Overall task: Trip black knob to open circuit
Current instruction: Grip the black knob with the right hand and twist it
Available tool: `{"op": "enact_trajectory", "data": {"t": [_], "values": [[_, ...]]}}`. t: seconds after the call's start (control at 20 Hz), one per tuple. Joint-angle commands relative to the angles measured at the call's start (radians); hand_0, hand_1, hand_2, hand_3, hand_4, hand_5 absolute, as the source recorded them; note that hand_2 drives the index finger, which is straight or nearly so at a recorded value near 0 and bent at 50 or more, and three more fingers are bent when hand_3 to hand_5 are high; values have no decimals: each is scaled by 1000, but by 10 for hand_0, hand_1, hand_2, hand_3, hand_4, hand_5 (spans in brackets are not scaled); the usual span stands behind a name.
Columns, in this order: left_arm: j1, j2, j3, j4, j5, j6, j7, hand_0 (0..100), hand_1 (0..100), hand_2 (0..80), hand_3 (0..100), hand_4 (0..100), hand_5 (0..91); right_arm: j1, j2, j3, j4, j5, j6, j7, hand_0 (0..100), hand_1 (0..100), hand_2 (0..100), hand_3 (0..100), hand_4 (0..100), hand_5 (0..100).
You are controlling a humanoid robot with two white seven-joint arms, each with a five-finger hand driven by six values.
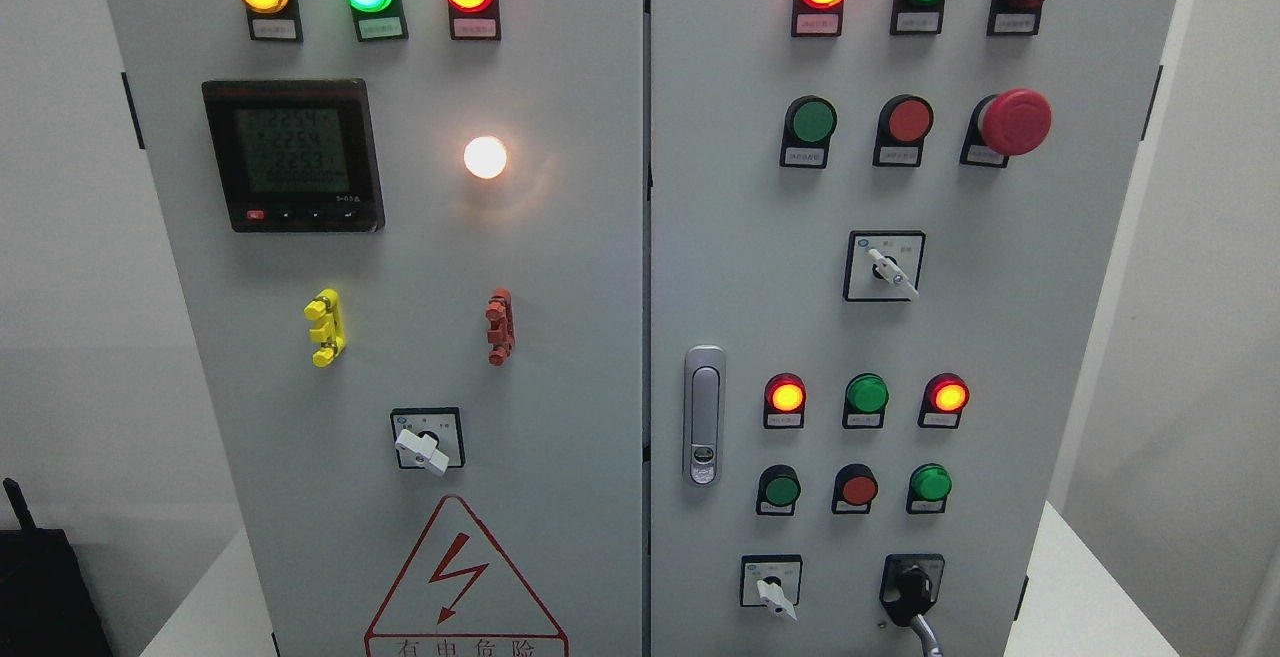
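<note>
The black knob (pixel 912 587) sits at the lower right of the right cabinet door (pixel 1080 337), its handle pointing down to the right. Just left of it is a white selector switch (pixel 772 589). My hands are out of view, so I cannot tell their state.

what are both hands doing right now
Left hand: not in view, so its state cannot be told.
Right hand: not in view either; the black knob is untouched.
</note>
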Motion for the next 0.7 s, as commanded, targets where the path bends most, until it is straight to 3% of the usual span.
{"op": "enact_trajectory", "data": {"t": [0.0,0.65], "values": [[-4,-2,1,0,2,-1,0,120,389,0,0,0,0,-25,3,42,-54,10,-16,27,1000,853,0,960,900,916],[-2,-2,1,0,2,-1,0,120,389,0,0,0,0,-32,3,60,-58,10,-16,14,1000,852,0,960,900,917]]}}
